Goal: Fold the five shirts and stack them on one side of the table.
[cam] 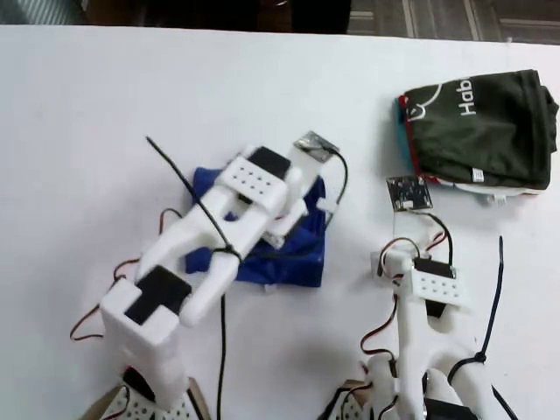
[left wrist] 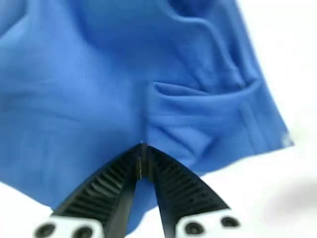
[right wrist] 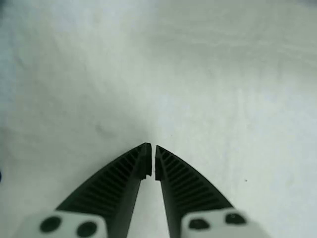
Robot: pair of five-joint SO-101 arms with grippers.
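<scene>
A blue shirt (cam: 293,249) lies partly folded and rumpled left of the table's middle. My left gripper (cam: 282,229) stands over it. In the left wrist view its black fingers (left wrist: 114,183) meet at the tips (left wrist: 142,147) on the blue shirt (left wrist: 99,74), where a crease runs into them. A stack of folded shirts (cam: 481,127) sits at the far right, dark green on top, with red, blue and white edges beneath. My right gripper (cam: 398,258) hangs shut over bare white table (right wrist: 208,74), near the stack's front left corner, with nothing between its fingers.
The white table (cam: 87,131) has free room on its left half and along the far edge. Thin cables trail from both arms across the table near the front. A dark floor shows beyond the far edge.
</scene>
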